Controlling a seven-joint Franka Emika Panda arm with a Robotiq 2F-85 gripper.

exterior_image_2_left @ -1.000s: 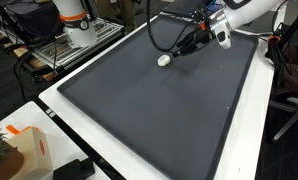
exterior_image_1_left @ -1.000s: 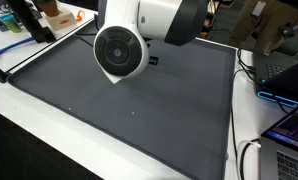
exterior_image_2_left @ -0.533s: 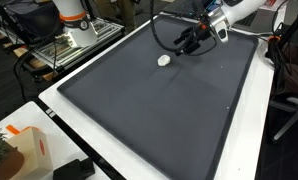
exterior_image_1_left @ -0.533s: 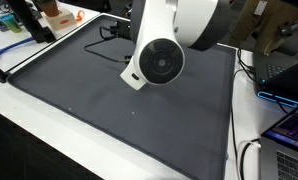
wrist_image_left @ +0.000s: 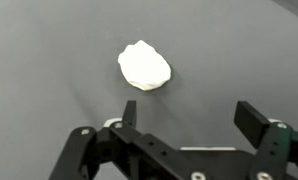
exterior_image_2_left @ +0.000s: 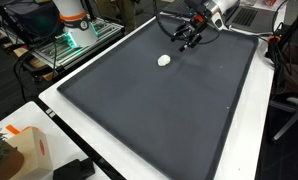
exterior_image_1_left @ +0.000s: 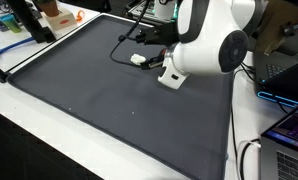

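A dark grey mat (exterior_image_2_left: 139, 115) is covering the white table (exterior_image_2_left: 74, 122). The gripper (exterior_image_2_left: 192, 33) is hovering over the mat's far end, jaws standing wide and empty. A small white crumpled lump (exterior_image_2_left: 165, 60) is lying on the mat just beside it (apart from both fingers).

Exterior views slant down across the mat (exterior_image_2_left: 139, 110); wrist view closely overlooks lump (wrist_image_left: 144, 66).
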